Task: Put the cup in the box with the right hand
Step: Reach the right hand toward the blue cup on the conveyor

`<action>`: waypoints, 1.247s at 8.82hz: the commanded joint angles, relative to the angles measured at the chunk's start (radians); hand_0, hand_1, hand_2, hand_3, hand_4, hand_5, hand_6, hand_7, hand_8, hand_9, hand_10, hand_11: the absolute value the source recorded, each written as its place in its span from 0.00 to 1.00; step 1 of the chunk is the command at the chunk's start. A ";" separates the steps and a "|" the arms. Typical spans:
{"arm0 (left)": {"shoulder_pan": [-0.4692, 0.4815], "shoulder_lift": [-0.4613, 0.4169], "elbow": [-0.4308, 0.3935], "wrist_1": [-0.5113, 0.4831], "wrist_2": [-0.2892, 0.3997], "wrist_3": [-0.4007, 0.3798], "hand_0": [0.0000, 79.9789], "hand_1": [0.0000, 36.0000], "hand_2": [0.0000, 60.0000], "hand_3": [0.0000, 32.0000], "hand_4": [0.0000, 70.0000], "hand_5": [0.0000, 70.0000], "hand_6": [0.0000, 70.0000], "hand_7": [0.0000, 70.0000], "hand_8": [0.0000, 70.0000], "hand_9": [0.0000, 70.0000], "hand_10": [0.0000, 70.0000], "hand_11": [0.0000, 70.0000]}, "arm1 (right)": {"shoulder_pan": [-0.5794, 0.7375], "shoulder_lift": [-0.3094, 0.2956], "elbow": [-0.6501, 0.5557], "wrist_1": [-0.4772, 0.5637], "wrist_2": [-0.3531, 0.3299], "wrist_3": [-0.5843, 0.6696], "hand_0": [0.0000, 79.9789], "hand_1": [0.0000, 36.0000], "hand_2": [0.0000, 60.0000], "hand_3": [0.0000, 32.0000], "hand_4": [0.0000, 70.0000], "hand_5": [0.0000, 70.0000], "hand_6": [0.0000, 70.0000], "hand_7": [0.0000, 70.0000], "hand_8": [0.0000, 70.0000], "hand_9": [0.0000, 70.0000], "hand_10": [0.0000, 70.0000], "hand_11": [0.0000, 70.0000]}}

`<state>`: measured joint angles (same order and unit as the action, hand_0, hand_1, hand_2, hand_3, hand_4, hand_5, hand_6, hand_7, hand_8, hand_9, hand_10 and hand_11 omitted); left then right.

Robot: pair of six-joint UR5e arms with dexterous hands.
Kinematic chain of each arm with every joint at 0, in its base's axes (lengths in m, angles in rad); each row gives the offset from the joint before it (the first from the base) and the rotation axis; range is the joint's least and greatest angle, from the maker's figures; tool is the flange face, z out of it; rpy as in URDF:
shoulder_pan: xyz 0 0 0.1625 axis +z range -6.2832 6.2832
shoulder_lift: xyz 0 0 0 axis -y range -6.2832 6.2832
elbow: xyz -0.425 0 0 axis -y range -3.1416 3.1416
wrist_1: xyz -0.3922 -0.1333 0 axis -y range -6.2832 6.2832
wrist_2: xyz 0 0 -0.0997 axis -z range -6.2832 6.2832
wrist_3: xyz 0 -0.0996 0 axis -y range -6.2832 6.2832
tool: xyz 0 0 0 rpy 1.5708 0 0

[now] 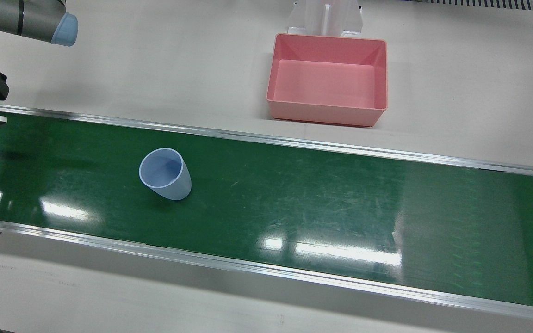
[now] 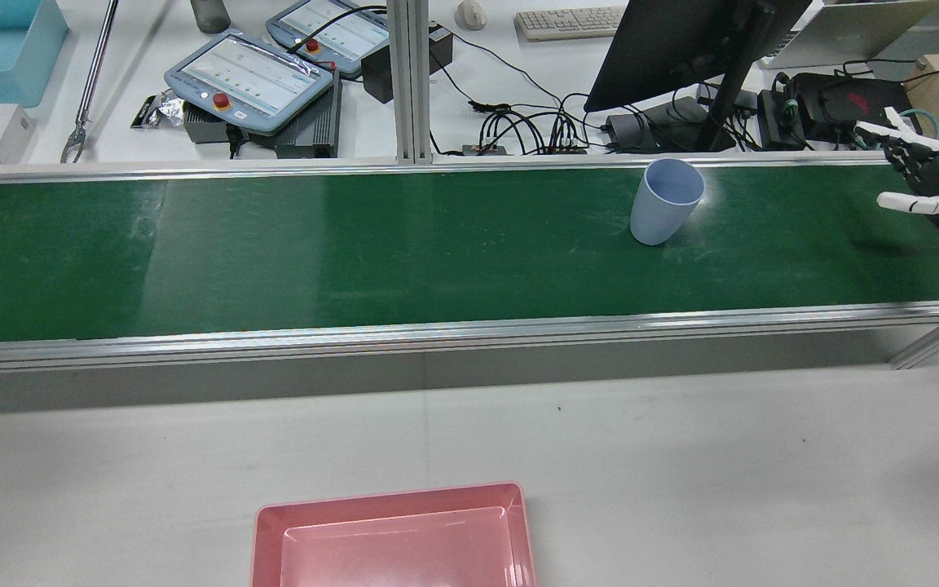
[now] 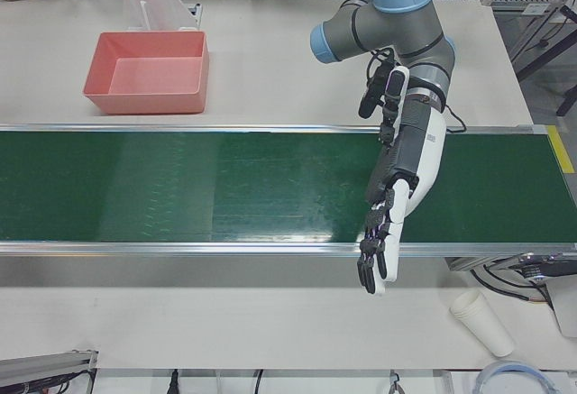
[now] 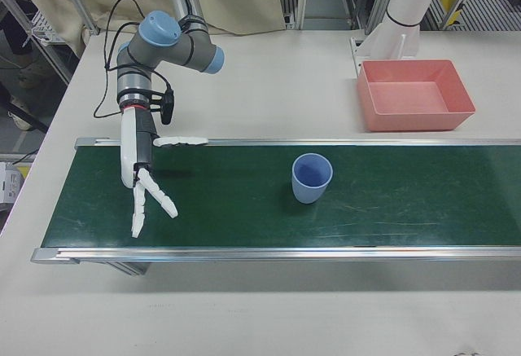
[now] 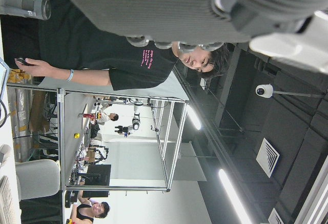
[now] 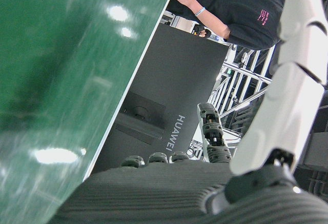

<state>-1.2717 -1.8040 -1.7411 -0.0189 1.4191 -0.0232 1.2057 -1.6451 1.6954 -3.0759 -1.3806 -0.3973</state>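
A light blue cup (image 1: pixel 164 173) stands upright on the green belt (image 1: pixel 322 199); it also shows in the rear view (image 2: pixel 665 200) and the right-front view (image 4: pixel 311 178). The empty pink box (image 1: pixel 324 112) sits on the white table beyond the belt, also seen in the rear view (image 2: pixel 392 538) and the right-front view (image 4: pixel 415 91). My right hand (image 4: pixel 146 185) is open with fingers spread, over the belt's end, well apart from the cup; it also shows in the rear view (image 2: pixel 926 183). My left hand (image 3: pixel 383 232) is open and empty, hanging over the belt's other half.
Metal rails (image 1: pixel 294 138) edge the belt on both sides. A monitor (image 2: pixel 681 41), cables and teach pendants (image 2: pixel 249 77) lie on the operators' desk beyond the belt. Stacked paper cups (image 3: pixel 482 322) lie on the table near the left arm.
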 commanded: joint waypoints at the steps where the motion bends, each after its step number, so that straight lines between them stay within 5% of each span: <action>1: 0.000 0.000 0.000 -0.001 0.000 -0.001 0.00 0.00 0.00 0.00 0.00 0.00 0.00 0.00 0.00 0.00 0.00 0.00 | -0.006 -0.018 0.000 0.000 -0.002 -0.003 0.59 0.32 0.09 0.00 0.00 0.06 0.00 0.00 0.00 0.00 0.00 0.00; 2: 0.000 0.000 0.000 -0.001 0.000 0.000 0.00 0.00 0.00 0.00 0.00 0.00 0.00 0.00 0.00 0.00 0.00 0.00 | -0.006 -0.018 0.000 0.000 0.000 -0.003 0.56 0.42 0.33 0.00 0.00 0.06 0.00 0.00 0.00 0.00 0.00 0.00; 5: 0.000 0.000 0.000 -0.001 0.000 -0.001 0.00 0.00 0.00 0.00 0.00 0.00 0.00 0.00 0.00 0.00 0.00 0.00 | -0.020 -0.016 -0.003 -0.001 0.006 -0.008 0.59 0.31 0.10 0.00 0.00 0.05 0.00 0.00 0.00 0.00 0.00 0.00; 6: 0.000 0.000 0.002 -0.001 0.000 0.000 0.00 0.00 0.00 0.00 0.00 0.00 0.00 0.00 0.00 0.00 0.00 0.00 | -0.024 -0.013 -0.011 -0.001 0.021 -0.008 0.58 0.34 0.16 0.00 0.00 0.05 0.00 0.00 0.00 0.00 0.00 0.00; 7: 0.000 0.000 0.002 -0.001 0.000 0.000 0.00 0.00 0.00 0.00 0.00 0.00 0.00 0.00 0.00 0.00 0.00 0.00 | -0.032 -0.012 -0.017 -0.001 0.052 -0.006 0.59 0.31 0.11 0.00 0.00 0.05 0.00 0.00 0.00 0.00 0.00 0.00; 8: 0.000 0.000 0.002 -0.001 0.000 0.000 0.00 0.00 0.00 0.00 0.00 0.00 0.00 0.00 0.00 0.00 0.00 0.00 | -0.040 -0.012 -0.022 -0.001 0.061 -0.006 0.55 0.41 0.36 0.00 0.00 0.05 0.00 0.00 0.00 0.00 0.00 0.00; 9: 0.000 0.000 0.002 -0.001 0.000 -0.001 0.00 0.00 0.00 0.00 0.00 0.00 0.00 0.00 0.00 0.00 0.00 0.00 | -0.046 -0.009 -0.040 -0.001 0.061 -0.006 0.59 0.34 0.20 0.00 0.07 0.05 0.00 0.00 0.00 0.00 0.00 0.00; 10: 0.000 0.000 0.002 -0.001 0.000 0.000 0.00 0.00 0.00 0.00 0.00 0.00 0.00 0.00 0.00 0.00 0.00 0.00 | -0.046 -0.007 -0.048 -0.001 0.064 -0.003 0.61 0.44 0.36 0.00 0.17 0.09 0.10 0.32 0.08 0.18 0.08 0.14; 11: 0.000 0.002 0.002 -0.001 0.000 -0.001 0.00 0.00 0.00 0.00 0.00 0.00 0.00 0.00 0.00 0.00 0.00 0.00 | -0.041 -0.016 -0.042 -0.001 0.072 0.006 0.66 0.77 0.84 0.00 0.27 0.16 0.23 0.77 0.41 0.67 0.26 0.40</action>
<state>-1.2717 -1.8040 -1.7396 -0.0200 1.4190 -0.0236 1.1631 -1.6542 1.6593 -3.0771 -1.3215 -0.4025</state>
